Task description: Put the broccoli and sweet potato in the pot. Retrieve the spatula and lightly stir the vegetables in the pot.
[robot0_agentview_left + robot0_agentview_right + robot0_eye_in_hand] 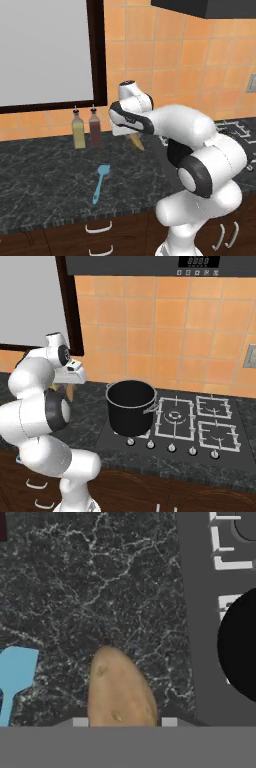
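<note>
My gripper (131, 134) is shut on the sweet potato (136, 142), an orange-brown tuber whose tapered end points down at the dark counter (45, 170). In the hand view the sweet potato (120, 689) sits between the two fingertips of the gripper (124, 722). The light blue spatula (100, 182) lies flat on the counter, in front of the gripper and to its left; its head (17, 672) shows at the hand view's left edge. The black pot (131, 406) stands on the stove's near left burner, to the gripper's right, and its dark side (242, 647) shows in the hand view. The broccoli is hidden.
Two bottles, one yellowish (78, 131) and one dark red (95, 129), stand at the back of the counter left of the gripper. The stove (195, 421) with its grates and front knobs lies right of the pot. A dark-framed window (97, 50) is behind.
</note>
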Tool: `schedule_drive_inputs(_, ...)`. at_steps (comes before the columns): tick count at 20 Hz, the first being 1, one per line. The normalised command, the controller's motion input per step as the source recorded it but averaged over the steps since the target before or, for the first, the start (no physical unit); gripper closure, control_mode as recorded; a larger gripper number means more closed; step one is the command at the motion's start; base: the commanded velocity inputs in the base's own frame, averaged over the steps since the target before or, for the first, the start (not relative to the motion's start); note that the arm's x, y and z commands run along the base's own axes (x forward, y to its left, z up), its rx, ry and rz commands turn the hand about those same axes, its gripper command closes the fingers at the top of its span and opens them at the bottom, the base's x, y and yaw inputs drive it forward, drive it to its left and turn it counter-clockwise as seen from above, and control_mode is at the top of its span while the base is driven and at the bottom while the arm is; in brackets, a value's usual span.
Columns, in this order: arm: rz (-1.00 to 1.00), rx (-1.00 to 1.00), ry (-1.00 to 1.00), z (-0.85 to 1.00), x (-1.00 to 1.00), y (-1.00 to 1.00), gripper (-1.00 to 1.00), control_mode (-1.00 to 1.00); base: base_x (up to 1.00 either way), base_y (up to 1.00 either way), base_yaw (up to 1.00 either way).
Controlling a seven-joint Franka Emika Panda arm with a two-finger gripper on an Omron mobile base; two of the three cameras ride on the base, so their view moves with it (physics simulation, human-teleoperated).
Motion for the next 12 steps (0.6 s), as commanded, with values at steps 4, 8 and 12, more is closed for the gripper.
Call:
schedule_drive_inputs(4,-0.26,0.0,-0.28,0.96,-0.57,-0.67,1.0,-1.0,0.0,0.0,0.0)
schedule_drive_inputs(8,-0.24,0.0,-0.16,0.5,-0.23,-0.98,1.0,-1.0,0.0,0.0,0.0)
schedule_drive_inputs(12,-0.23,0.01,-0.13,0.36,-0.2,-1.0,1.0,-1.0,0.0,0.0,0.0)
